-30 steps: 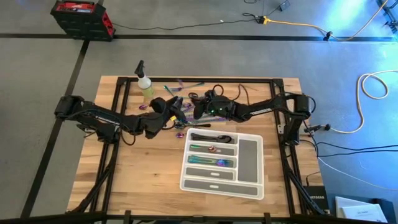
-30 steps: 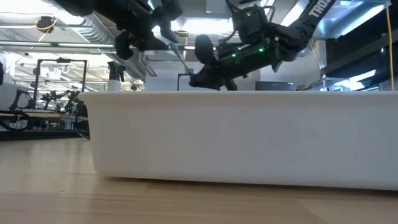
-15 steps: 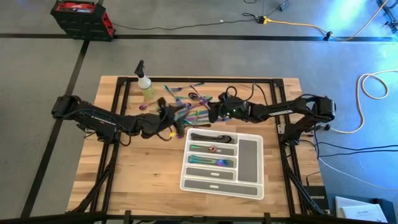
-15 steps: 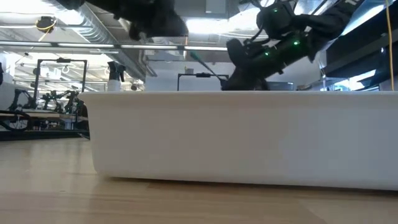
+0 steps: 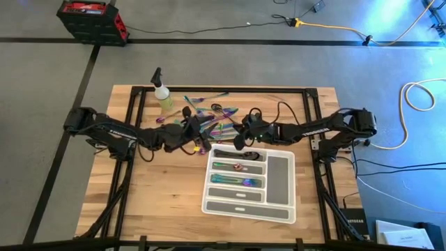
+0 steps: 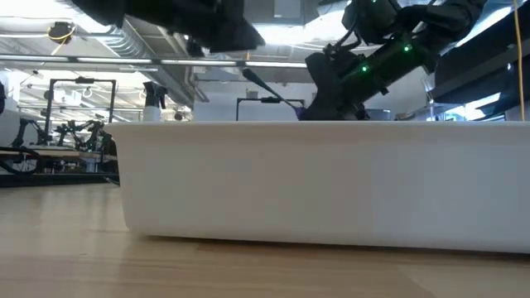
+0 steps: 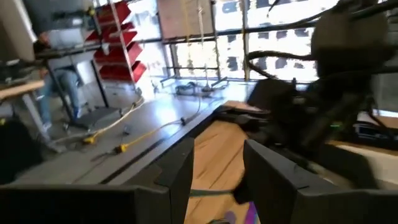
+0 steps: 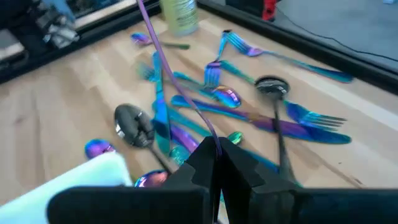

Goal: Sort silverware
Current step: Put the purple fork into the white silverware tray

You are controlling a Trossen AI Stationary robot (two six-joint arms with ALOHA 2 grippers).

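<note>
The right gripper (image 8: 214,152) is clamped on a slim purple utensil (image 8: 168,68) above the loose silverware (image 5: 212,115) scattered on the bench (image 5: 160,195), just behind the tray (image 5: 279,174). The left gripper (image 5: 202,139) hovers beside it, its jaws part open and empty.

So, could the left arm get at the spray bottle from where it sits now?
Probably yes. The spray bottle stands upright at the table's far edge, with scattered silverware between it and the left gripper, though those jaws are empty.
</note>
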